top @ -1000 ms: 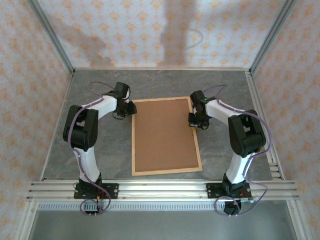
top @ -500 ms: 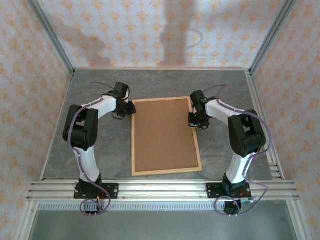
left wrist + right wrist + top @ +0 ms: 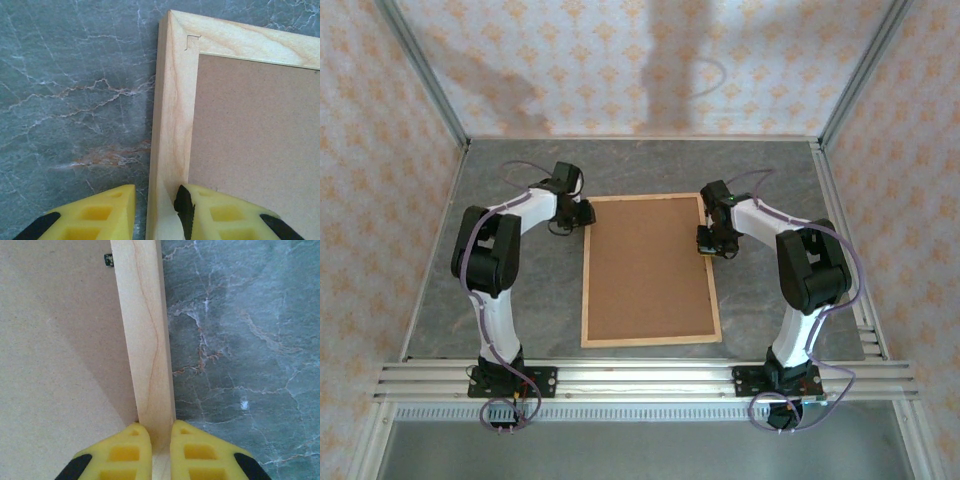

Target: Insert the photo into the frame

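Judging by the board (image 3: 645,265) filling the frame (image 3: 651,342), which lies flat between the arms, we think loading is nearly done, though we cannot tell whether the photo sits beneath. From above we get the whole layout. The wrist views give us the grips: the right gripper (image 3: 161,432) is pinched tight on the right rail, and the left gripper (image 3: 155,200) straddles the left rail near its far corner, its outer finger (image 3: 95,207) just clear of the wood.

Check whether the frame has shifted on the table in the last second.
Yes, slightly. In the top view the frame's near edge has drawn a little away from the aluminium rail and slid left, toward the left arm's side.
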{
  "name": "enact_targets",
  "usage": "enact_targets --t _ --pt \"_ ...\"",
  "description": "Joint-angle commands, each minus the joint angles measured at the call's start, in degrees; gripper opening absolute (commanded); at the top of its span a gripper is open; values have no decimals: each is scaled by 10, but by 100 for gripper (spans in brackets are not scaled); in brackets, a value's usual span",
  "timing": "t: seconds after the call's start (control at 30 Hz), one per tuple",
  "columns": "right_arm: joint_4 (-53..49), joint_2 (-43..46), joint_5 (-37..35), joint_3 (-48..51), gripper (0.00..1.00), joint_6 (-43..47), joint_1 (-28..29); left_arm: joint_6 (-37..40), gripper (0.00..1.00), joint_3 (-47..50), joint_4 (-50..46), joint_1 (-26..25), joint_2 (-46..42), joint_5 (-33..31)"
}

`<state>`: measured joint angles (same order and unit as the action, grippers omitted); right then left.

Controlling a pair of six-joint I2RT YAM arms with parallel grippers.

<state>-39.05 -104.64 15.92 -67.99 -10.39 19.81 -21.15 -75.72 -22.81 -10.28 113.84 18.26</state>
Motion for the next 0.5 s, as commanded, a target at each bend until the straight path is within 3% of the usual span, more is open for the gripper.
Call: enact_targets --t 0.0,0.47 --pt "6 -34 -19 8 11 0 -2 10 32 8 -26 -22 44 -13" --pt "8 -30 -17 11 11 -1 -1 33 30 -38 -100 -52 87 -5"
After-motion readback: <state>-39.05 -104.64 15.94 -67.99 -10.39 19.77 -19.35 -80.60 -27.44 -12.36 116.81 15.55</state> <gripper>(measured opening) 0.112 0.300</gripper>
